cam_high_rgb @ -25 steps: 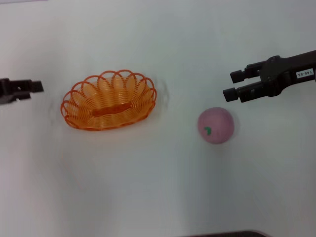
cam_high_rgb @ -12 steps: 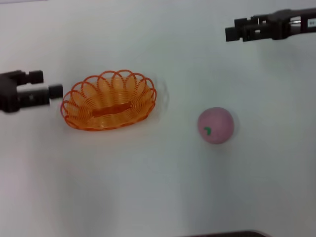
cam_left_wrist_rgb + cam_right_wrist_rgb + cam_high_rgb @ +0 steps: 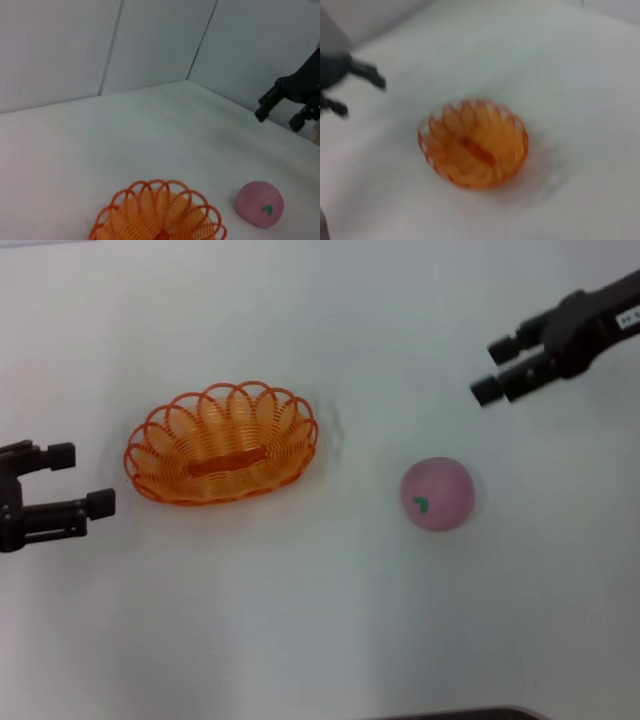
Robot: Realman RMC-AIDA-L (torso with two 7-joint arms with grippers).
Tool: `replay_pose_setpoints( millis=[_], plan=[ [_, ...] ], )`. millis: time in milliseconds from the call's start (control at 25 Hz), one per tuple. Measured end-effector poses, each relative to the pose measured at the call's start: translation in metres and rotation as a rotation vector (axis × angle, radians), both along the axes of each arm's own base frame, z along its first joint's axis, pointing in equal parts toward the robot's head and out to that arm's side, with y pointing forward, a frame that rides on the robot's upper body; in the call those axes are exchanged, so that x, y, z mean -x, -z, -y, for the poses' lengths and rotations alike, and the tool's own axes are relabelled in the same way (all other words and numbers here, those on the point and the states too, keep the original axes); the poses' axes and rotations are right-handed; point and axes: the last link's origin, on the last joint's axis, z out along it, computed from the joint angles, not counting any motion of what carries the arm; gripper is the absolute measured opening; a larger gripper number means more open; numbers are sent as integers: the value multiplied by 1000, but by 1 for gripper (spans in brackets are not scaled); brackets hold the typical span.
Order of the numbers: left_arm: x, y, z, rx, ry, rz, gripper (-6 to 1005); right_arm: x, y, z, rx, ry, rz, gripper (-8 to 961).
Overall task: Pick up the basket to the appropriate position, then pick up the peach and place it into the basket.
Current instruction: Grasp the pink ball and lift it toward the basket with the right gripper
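The orange wire basket point(image 3: 221, 443) sits on the white table, left of centre; it also shows in the left wrist view point(image 3: 160, 214) and the right wrist view point(image 3: 473, 144). The pink peach point(image 3: 437, 494) with its green leaf mark lies to the basket's right, apart from it, and shows in the left wrist view point(image 3: 260, 203). My left gripper point(image 3: 82, 480) is open and empty at the left edge, just left of and nearer than the basket. My right gripper point(image 3: 496, 367) is open and empty, above the table behind and right of the peach.
The white table point(image 3: 300, 620) spreads all around both things. White walls stand behind it in the left wrist view point(image 3: 150, 45). A dark edge shows at the bottom of the head view point(image 3: 460, 713).
My left gripper has moved nearer and a little left, away from the basket's left rim. My right gripper has come down from the far right corner toward the peach. Basket and peach have not moved.
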Motion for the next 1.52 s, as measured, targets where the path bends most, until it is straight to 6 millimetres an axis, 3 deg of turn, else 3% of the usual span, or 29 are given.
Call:
replay_pose_setpoints(
  millis=[200, 680, 880, 1360, 1520],
  plan=[
    [6, -1, 3, -9, -28, 1, 878, 3, 19, -2, 82, 3, 139, 773],
    [4, 8, -1, 15, -38, 31, 878, 3, 80, 4, 170, 13, 284, 702],
    [4, 9, -2, 20, -38, 34, 878, 1, 91, 4, 196, 9, 303, 673],
    [4, 9, -2, 20, -38, 34, 878, 2, 88, 2, 184, 6, 302, 204],
    [4, 8, -2, 18, -37, 33, 877, 3, 83, -1, 167, 0, 283, 148]
  ],
)
